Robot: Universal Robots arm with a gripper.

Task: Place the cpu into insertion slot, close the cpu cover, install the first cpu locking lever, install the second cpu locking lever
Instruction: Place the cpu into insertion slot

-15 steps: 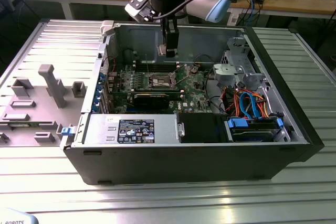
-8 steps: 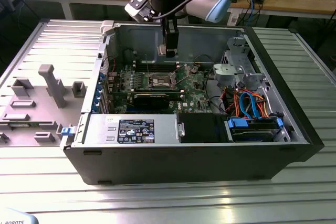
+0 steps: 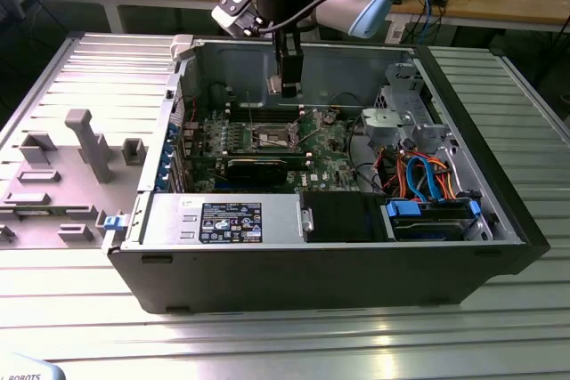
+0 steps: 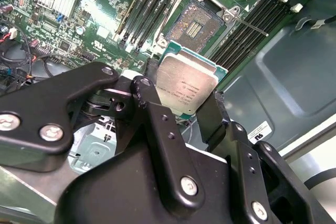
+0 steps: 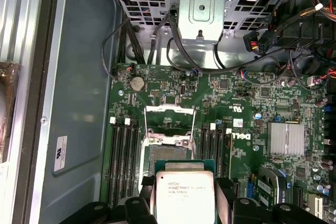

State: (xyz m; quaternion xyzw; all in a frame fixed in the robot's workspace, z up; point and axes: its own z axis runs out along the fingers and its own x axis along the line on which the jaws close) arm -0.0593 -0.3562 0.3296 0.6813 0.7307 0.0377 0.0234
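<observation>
A: Ribbed metal worktop (image 3: 294,344), open computer case (image 3: 267,278) lying on it; the exterior view puts the hand (image 3: 287,86) above the green board (image 3: 329,144).
B: Second wrist view: hand clamped on the cpu (image 4: 186,85), insertion slot (image 4: 197,22) pins exposed beyond, not touching.
A: First wrist view: black fingers (image 5: 224,187) pinch the cpu's two edges; cpu cover (image 5: 169,108) stands raised.
</observation>
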